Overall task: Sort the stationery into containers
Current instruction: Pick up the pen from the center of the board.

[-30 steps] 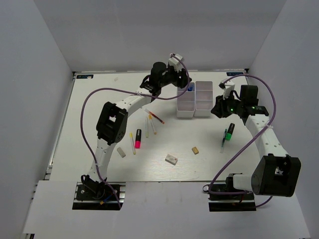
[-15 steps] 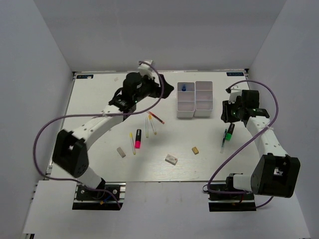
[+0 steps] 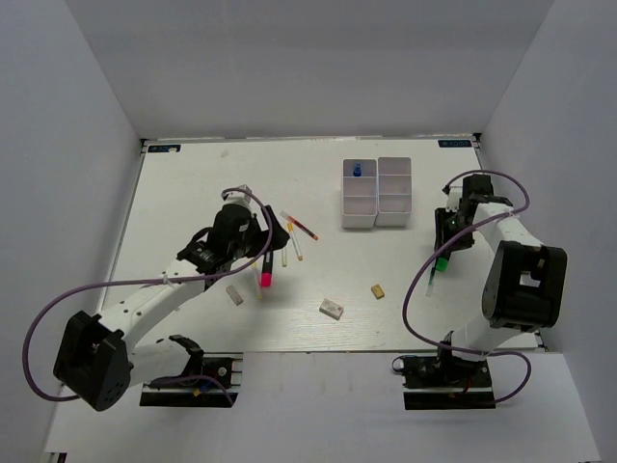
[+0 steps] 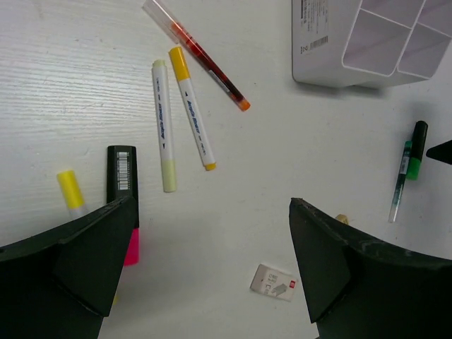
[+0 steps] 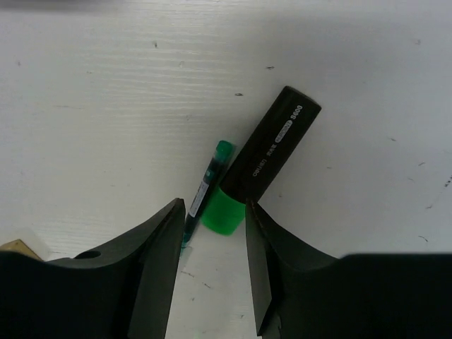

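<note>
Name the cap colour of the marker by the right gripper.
Green cap; right wrist view shows it best.

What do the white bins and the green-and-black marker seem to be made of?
The bins look like thin moulded plastic, smooth and faintly glossy, with a printed label on one wall. The marker also looks plastic: matte black barrel with white print, shinier green end.

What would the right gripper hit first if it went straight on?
Probably the green-black marker: its green end lies between the open jaws of the right gripper, a thin green pen close beside it. How far above the table it hovers is unclear.
</note>
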Robot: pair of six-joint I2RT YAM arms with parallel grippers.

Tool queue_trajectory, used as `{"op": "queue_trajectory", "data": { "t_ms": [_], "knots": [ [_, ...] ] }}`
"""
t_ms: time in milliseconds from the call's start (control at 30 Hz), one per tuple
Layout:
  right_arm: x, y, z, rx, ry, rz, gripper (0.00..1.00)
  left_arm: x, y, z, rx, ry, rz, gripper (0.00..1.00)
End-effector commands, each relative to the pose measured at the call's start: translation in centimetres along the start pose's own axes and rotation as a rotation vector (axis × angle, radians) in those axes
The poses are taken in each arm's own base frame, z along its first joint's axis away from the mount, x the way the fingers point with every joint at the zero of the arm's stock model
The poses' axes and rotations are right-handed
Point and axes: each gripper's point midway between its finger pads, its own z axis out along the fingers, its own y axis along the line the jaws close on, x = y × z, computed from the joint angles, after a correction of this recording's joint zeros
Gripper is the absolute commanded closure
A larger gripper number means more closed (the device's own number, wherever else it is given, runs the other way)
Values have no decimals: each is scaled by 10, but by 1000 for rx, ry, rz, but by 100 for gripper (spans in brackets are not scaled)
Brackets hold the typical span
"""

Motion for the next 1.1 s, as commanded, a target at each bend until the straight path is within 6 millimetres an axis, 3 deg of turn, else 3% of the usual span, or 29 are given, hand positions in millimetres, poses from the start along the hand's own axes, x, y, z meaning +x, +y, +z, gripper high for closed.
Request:
{"op": "queue_trajectory", "data": {
  "t_ms": [0,233,700,1067],
  "knots": [
    [-18,-9,-12,42,-44,31,54,-11,-2,-17,3,-48,-53,1],
    [-13,-31,3,149,-4,73,56,14,4,-14,-6,47,-70,1],
    [-20,-39,35,142,30,188,58,20,9,-15,-28,71,-79,1],
    [-24,-50,59,161,56,127,58,32,11,-14,-52,140,-60,3]
  ]
}}
